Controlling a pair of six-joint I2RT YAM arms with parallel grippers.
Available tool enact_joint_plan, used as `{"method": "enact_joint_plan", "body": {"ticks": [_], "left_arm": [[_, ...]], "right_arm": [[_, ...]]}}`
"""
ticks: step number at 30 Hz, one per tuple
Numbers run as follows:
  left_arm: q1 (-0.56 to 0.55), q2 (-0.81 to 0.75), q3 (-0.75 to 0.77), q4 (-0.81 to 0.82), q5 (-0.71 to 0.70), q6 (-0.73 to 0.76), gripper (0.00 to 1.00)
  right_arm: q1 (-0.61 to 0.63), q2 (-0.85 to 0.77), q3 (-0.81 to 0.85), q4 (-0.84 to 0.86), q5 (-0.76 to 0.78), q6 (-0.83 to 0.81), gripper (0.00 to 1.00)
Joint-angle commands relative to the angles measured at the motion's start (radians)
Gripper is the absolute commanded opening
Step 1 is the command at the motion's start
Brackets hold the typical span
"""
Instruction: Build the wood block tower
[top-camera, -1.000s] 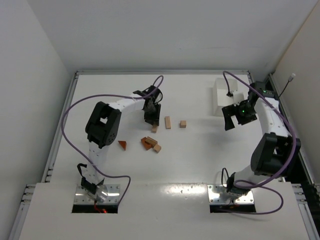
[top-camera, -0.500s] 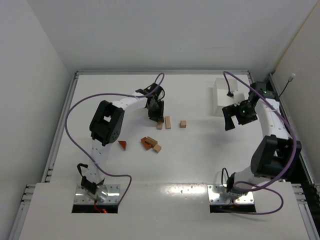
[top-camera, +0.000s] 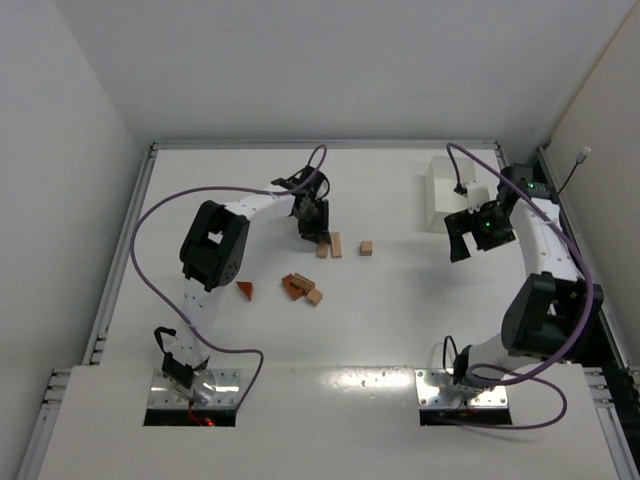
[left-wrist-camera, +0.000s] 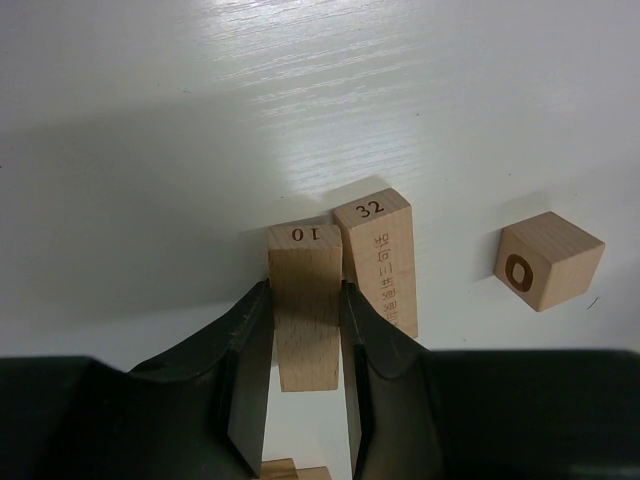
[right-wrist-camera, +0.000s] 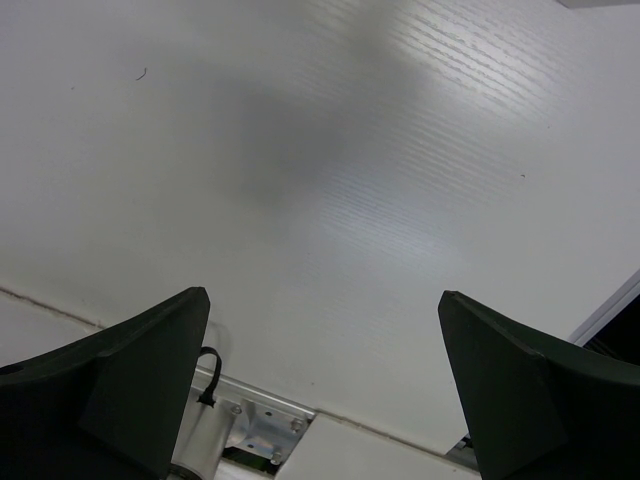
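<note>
While in left gripper (left-wrist-camera: 304, 295), bar "10" (left-wrist-camera: 306, 345).

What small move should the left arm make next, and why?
Probably open the left gripper and let go. It clamps the pale block marked 10, which lies parallel and tight against the bar marked 32 on the table, like a tower base. Whether the held block fully rests on the table is unclear, so release gently.
</note>
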Motion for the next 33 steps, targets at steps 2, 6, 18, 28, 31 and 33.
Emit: {"method": "enact_joint_plan", "body": {"ticks": [2, 6, 18, 28, 31, 33], "left_arm": [[0.017, 0.024, -0.032, -0.006, -0.036, -0.013, 0.18], [0.026, 0.015, -0.043, 0.004, -0.047, -0.013, 0.28], [0.055, -0.018, -0.084, 0.004, -0.050, -0.013, 0.36], [0.066, -0.102, -0.164, 0.054, -0.050, 0.039, 0.36], [0.066, -0.139, -0.188, 0.068, -0.041, 0.059, 0.38], [0.066, -0.160, -0.214, 0.089, -0.041, 0.059, 0.43]], "right_arm": [[0.005, -0.032, -0.006, -0.001, -0.025, 0.010, 0.97], [0.005, -0.032, -0.006, -0.001, -0.025, 0.010, 0.97], [0.005, -0.032, -0.006, -0.001, -0.025, 0.010, 0.97], [0.005, -0.013, -0.024, -0.001, -0.025, 0.010, 0.97], [0.005, -0.003, -0.024, 0.008, -0.025, 0.010, 0.97], [0.005, -0.003, -0.024, 0.008, -0.025, 0.010, 0.97]]}}
